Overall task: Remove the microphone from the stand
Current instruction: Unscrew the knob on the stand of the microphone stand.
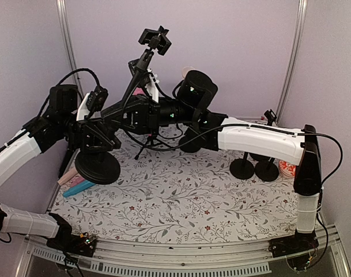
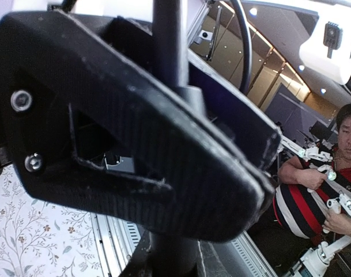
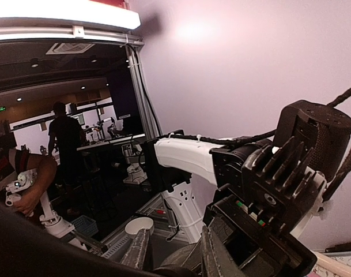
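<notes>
The stand has a thin black pole (image 2: 166, 46) and a round black base (image 1: 98, 167), which hangs high above the mat at the left. My left gripper (image 1: 97, 137) is shut on that pole; one broad black finger (image 2: 163, 161) fills the left wrist view. My right gripper (image 1: 125, 115) reaches in from the right, close to the left one. In the right wrist view its fingers (image 3: 135, 248) stand a little apart around a dark rounded body, apparently the microphone (image 3: 178, 270). Only the top of it shows, at the frame's lower edge. From above the arms hide it.
A clamp tops the held stand's pole; a separate small tripod stands behind the grippers. Two more round-based stands (image 1: 242, 168) (image 1: 267, 170) sit at the right by a red-and-white object (image 1: 286, 168). Pink and blue microphones (image 1: 77, 184) lie at the left edge of the floral mat (image 1: 181, 208).
</notes>
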`<action>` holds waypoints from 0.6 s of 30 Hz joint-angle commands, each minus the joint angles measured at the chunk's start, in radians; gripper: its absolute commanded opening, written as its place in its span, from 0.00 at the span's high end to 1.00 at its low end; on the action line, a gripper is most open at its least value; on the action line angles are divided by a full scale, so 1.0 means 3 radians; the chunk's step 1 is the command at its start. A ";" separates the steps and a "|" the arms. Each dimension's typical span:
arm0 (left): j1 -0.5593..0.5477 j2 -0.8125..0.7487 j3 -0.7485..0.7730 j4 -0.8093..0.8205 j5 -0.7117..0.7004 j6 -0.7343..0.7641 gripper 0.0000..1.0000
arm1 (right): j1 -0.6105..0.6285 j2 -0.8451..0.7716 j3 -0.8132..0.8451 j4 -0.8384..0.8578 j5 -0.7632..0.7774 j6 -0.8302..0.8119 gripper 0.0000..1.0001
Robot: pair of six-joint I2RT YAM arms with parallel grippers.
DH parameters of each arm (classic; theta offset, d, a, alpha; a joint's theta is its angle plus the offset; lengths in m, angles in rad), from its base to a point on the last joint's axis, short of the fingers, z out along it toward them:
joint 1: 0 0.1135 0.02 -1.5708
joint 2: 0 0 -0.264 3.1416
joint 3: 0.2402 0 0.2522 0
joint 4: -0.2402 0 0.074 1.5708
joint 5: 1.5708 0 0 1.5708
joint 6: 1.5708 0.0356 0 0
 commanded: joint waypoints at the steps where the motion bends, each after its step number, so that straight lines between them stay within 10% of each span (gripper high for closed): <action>1: -0.0102 0.0053 -0.0003 0.0202 0.0250 0.0214 1.00 | 0.0145 -0.0018 0.0312 0.0654 -0.0547 0.0530 1.00; 5: -0.0110 0.0060 0.0004 0.0200 0.0277 0.0209 1.00 | 0.0145 0.0023 0.0367 0.0664 -0.0618 0.0583 1.00; 12: -0.0055 0.0059 0.0196 0.0207 0.0078 0.0188 1.00 | 0.0087 -0.0435 -0.0181 -0.0204 0.0711 0.0041 0.13; 18: 0.0118 0.0006 0.0352 0.0160 -0.0375 0.0322 1.00 | 0.0108 -0.0896 -0.0751 -0.1083 0.2467 -0.0236 0.05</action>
